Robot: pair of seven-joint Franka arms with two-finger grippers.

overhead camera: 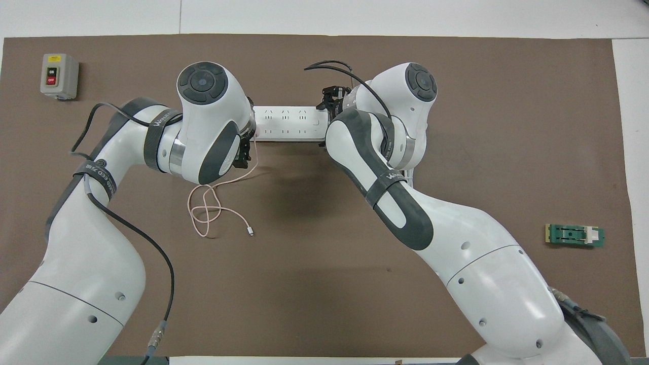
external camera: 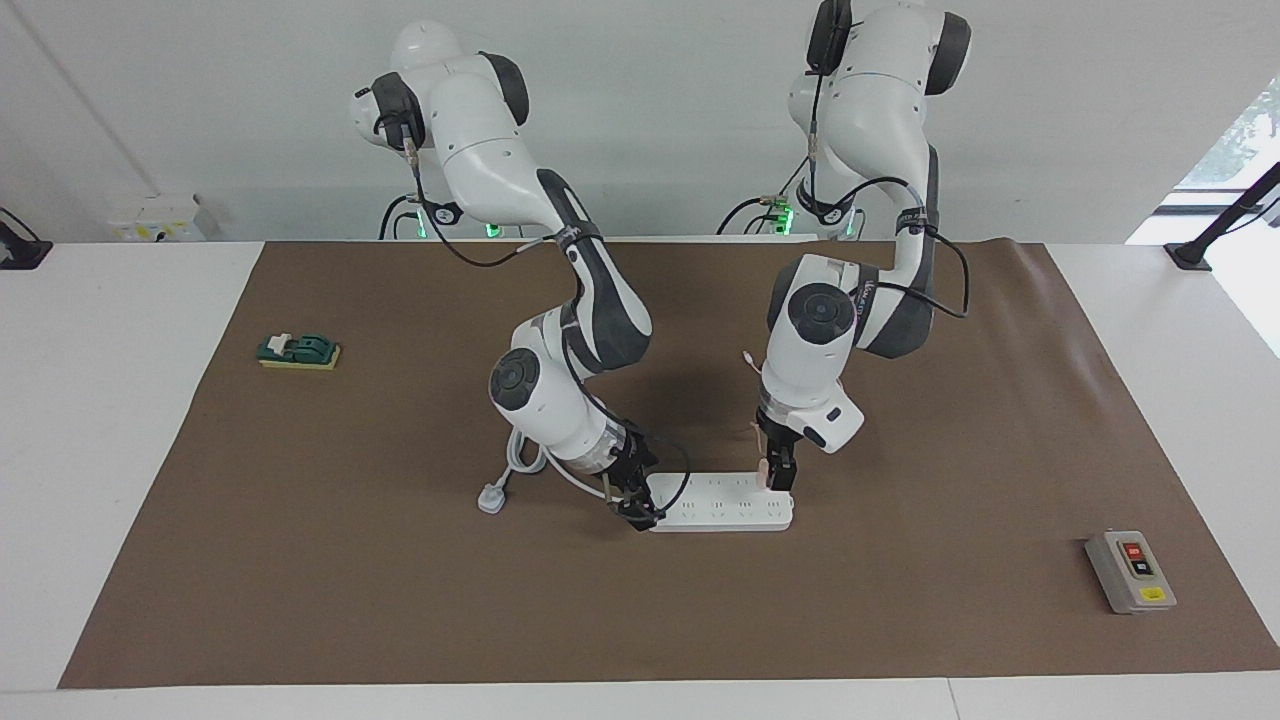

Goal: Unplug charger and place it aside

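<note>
Showing only as a small pale pink block, the charger (external camera: 764,470) sat at the end of the white power strip (external camera: 722,503) toward the left arm's end of the surface (external camera: 400,600), and whether its pins were seated in the socket could not be told. Its thin pink cable (overhead camera: 213,203) ran from under the left arm toward the robots and lay in loose loops on the brown mat, ending in a small plug (overhead camera: 250,231). The left hand (external camera: 780,478) pointed down onto that end of the strip with its fingers around the charger, though whether they were pinching it, or how firmly, was not clear. The right hand (external camera: 634,508) was down at the strip's other end, touching or pressing it; its fingers were spread. The strip's thick white cord (external camera: 515,470) curled beside the right arm. A grey box (external camera: 1130,571) with buttons and a green block (external camera: 298,350) lay well apart from the strip.
</note>
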